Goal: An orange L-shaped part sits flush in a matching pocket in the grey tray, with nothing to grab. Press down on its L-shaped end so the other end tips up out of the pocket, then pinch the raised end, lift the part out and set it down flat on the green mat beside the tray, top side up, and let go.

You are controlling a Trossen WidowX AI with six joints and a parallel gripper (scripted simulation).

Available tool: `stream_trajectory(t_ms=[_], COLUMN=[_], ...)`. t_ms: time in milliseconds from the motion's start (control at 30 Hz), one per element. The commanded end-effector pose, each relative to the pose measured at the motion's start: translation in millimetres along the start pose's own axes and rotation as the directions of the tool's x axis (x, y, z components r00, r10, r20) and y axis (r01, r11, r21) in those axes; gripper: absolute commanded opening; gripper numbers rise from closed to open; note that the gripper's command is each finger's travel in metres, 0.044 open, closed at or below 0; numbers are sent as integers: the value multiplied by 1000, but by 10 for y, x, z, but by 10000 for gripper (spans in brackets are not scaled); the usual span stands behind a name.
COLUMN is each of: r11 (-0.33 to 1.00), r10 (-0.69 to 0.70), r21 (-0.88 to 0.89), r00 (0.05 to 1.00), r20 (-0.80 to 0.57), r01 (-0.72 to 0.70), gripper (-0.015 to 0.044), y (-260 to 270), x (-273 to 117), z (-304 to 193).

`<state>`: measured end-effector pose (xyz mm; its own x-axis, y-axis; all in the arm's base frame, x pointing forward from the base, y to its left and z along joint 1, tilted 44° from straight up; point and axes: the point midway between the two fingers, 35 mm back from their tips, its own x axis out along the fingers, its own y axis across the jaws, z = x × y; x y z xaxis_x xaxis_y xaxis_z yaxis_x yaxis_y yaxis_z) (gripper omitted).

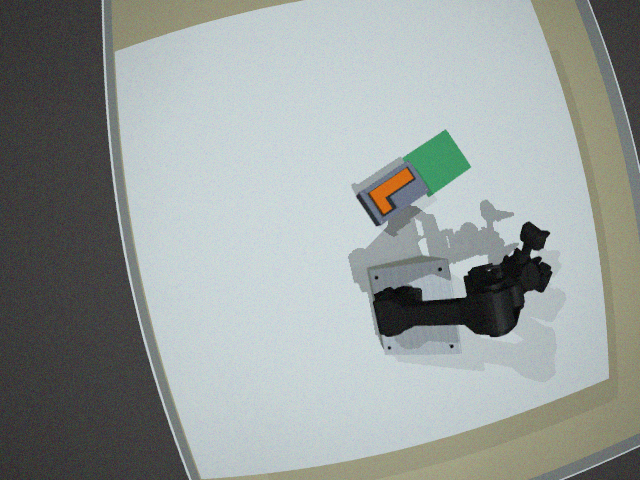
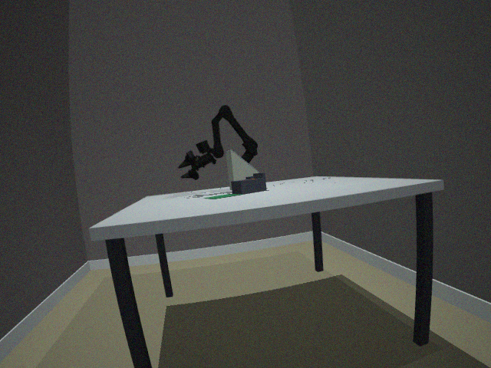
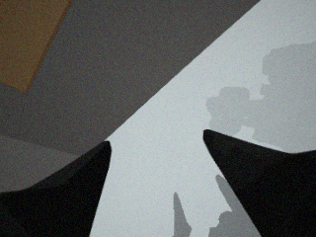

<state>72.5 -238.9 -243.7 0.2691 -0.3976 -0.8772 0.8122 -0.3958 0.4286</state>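
The orange L-shaped part lies flush in its pocket in the grey tray. Its L-shaped end is toward the lower left in the top view, and its straight end points toward the mat. The green mat touches the tray's upper-right side in that view. My gripper is open and empty, high above the table and well to the right of tray and mat in the top view. The part, tray and mat are out of the wrist view.
The arm's pale base plate stands just below the tray in the top view. The white table ends at a diagonal edge in the wrist view, with a brown panel beyond it.
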Motion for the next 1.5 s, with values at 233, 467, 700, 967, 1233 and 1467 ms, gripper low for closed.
stream_trajectory(t_ms=[233,467,700,967,1233,1467], r11=[914,557,125,-219,-354,-356], r10=[-16,-139,-321,-524,-652,-652], r21=[-397,-751,-742,-426,-113,-116], r00=[974,852,681,474,331,335], r20=[-226,-505,-659,-708,-681,-681], r01=[-77,-354,-659,-878,-929,-927], gripper=[190,180,180,180,180,180], y=[520,1109,1414,1451,1331,1197], x=[-46,-478,-1250,-2326,-3165,-3068], z=[-399,-1080,-1730,-2254,-2459,-2630])
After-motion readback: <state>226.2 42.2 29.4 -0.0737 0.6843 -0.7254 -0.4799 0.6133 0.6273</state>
